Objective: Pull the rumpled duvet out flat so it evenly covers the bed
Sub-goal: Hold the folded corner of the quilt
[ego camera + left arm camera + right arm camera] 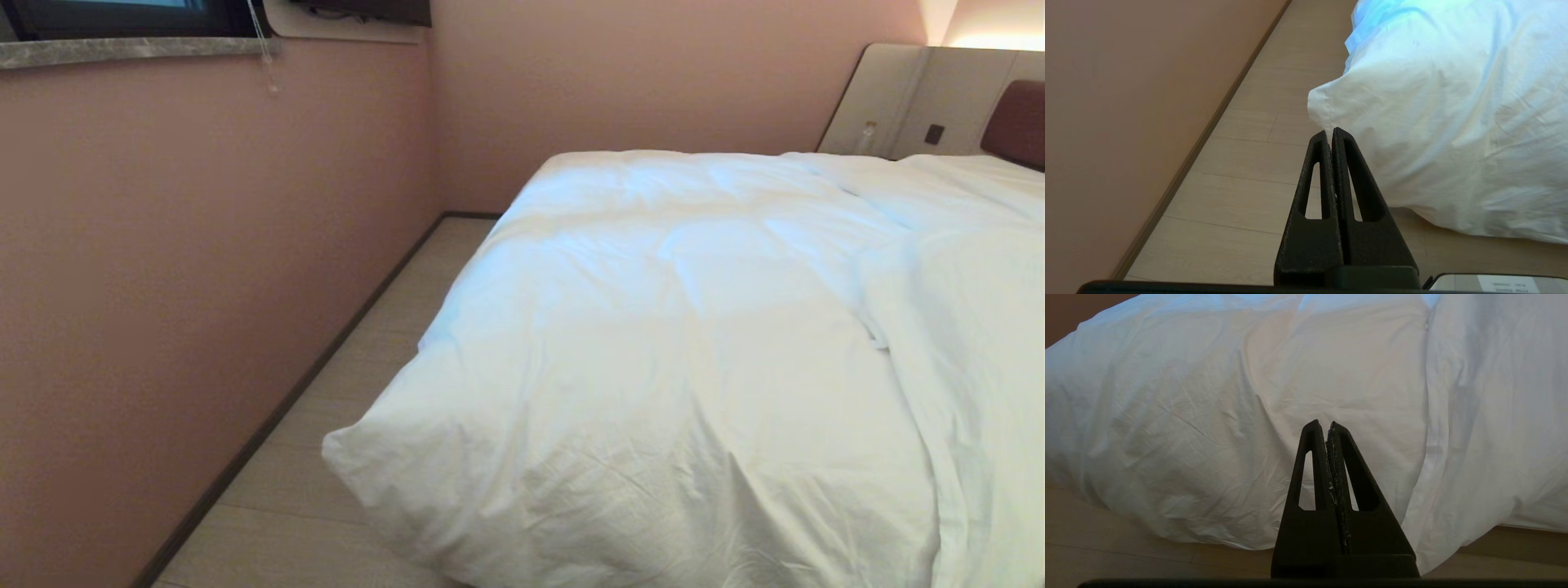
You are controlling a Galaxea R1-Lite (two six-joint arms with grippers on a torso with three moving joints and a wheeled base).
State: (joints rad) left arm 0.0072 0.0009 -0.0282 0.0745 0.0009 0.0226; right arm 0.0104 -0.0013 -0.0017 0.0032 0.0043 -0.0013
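Presently, one duvet (694,327) draped over one bed (1016,122), corner overhanging pale wood floor (326,457), two grippers, left gripper (1330,131) and right gripper (1323,424), fingers pressed together, empty, pink walls (204,245).

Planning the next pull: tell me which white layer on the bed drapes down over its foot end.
The puffy duvet, bulging past the near corner; the flatter white layer alongside it lies nearer the headboard.
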